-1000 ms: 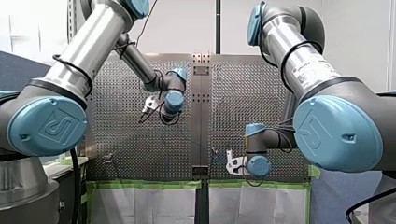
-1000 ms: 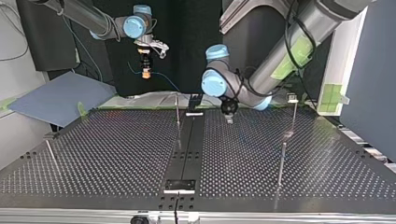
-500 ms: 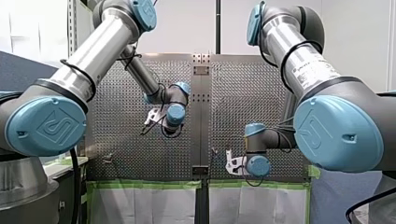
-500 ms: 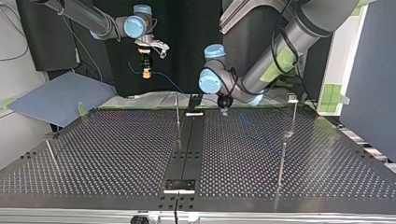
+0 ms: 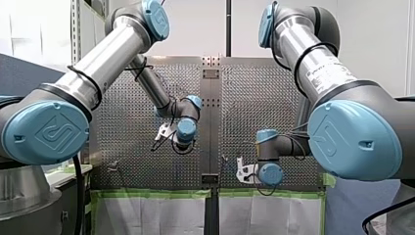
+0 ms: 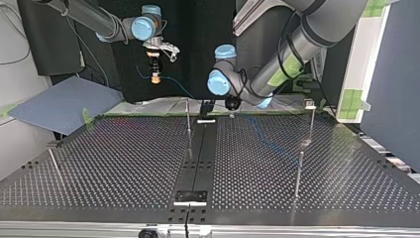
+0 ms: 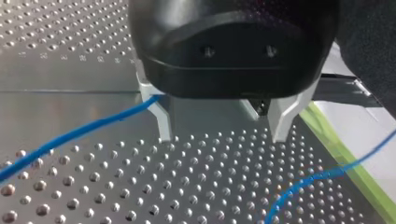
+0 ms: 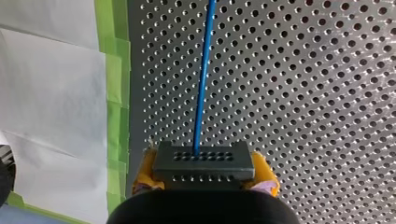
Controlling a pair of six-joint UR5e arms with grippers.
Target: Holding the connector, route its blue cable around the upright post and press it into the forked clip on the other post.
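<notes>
Started at the near edge of the table (image 6: pixel 124 163) in the top view: thin posts (image 6: pixel 298 173), with a likely clip (image 6: pixel 310 104) atop one near the far right corner. Hung my left gripper (image 7: pixel 222 135) low by the far edge, fingers spread and empty, cable (image 7: pixel 70 137) just beside one, probably for guiding. Clamped the connector (image 8: pixel 204 161) between the yellow pads of my right gripper (image 8: pixel 204 171), high above that edge, likely for slack.

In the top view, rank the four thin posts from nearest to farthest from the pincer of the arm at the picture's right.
1. Middle post, just to the view's left of my left pincer.
2. Right-rear post, at the table's back right.
3. Front-right post, toward the camera.
4. Far-left post, at the opposite side edge.
</notes>
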